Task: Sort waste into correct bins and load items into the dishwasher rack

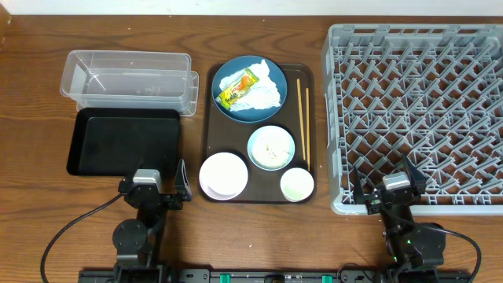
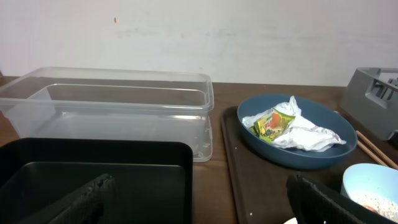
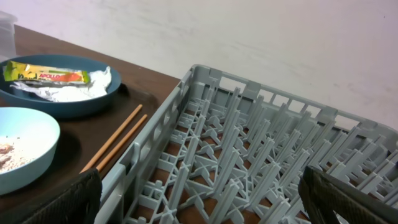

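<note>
Both grippers hover at table's near edge, jaws wide apart, holding nothing: left gripper (image 1: 153, 182) by black tray (image 1: 118, 141), right gripper (image 1: 385, 182) at rack (image 1: 334, 118) near rim. Serving tray (image 1: 208, 134), mid-table: 1 white bowl (image 1: 223, 174), 1 cup (image 1: 297, 184), 1 light-blue bowl (image 1: 253, 141) w/ rice scraps (image 1: 273, 149), 2 chopsticks (image 1: 302, 118), 1 dark-blue dish (image 1: 277, 72) w/ 1 napkin (image 1: 263, 94) + 1 wrapper (image 1: 238, 88). 1 clear tub (image 1: 126, 75) far-left. Risks: tilted bowl spills rice; napkin + wrapper lift together, wrong bin; flat chopsticks slip

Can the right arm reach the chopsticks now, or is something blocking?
Probably yes: the chopsticks lie uncovered beside the rack; only its left wall stands between them and the right end effector.
</note>
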{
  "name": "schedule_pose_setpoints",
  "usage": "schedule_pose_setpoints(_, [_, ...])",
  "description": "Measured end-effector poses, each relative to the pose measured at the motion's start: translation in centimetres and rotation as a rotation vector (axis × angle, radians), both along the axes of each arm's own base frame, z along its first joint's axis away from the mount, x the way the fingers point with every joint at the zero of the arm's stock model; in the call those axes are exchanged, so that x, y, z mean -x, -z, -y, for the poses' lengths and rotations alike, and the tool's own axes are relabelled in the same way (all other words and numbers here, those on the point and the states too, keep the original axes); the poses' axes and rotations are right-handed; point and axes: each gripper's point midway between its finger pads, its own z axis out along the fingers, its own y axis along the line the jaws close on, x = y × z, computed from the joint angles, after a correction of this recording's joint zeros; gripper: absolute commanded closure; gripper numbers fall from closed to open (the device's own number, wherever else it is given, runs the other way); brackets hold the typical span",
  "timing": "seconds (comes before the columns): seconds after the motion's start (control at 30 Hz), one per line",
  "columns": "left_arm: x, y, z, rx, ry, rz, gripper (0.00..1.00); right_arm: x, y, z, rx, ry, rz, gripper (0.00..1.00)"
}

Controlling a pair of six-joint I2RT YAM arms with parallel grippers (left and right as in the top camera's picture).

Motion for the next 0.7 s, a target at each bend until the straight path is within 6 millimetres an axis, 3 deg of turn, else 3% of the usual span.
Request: schedule_pose_setpoints(0.7, [0.00, 0.00, 0.00, 0.000, 0.000, 0.000, 0.10, -0.12, 0.03, 0.72, 0.003, 0.043, -0.001, 0.01])
